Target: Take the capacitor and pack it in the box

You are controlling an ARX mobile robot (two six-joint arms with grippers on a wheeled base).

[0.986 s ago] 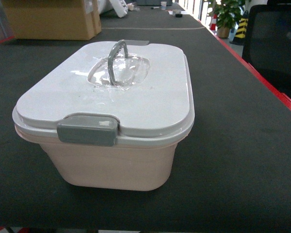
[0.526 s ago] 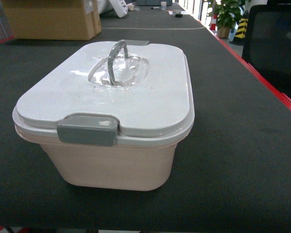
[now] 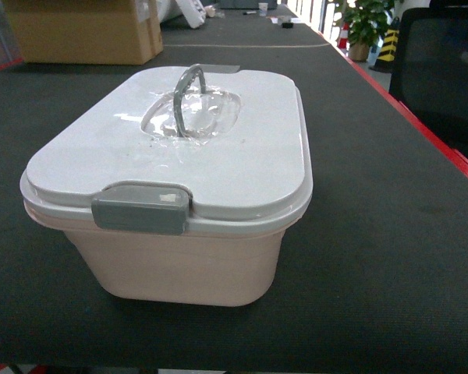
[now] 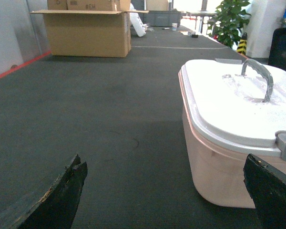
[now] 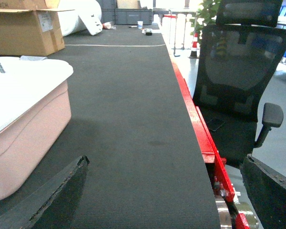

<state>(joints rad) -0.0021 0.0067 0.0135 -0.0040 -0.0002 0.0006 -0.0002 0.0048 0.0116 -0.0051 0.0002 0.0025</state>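
Note:
The box (image 3: 187, 265) stands in the middle of the dark table, a pale pink tub under a closed white lid (image 3: 218, 164). A grey latch (image 3: 140, 209) faces me and a grey arched handle (image 3: 189, 97) stands up on top. In the left wrist view the box (image 4: 219, 167) is to the right of my left gripper (image 4: 164, 179), which hangs open and empty low over the mat. My right gripper (image 5: 164, 179) is open and empty near the table's right edge, with the box (image 5: 28, 129) to its left. The capacitor is out of view. Neither gripper shows in the head view.
A brown cardboard carton (image 3: 82, 29) sits at the far left of the table (image 3: 374, 234). The red table edge (image 5: 200, 129) runs along the right, with a black office chair (image 5: 238, 71) beyond it. A potted plant (image 3: 364, 23) stands far back.

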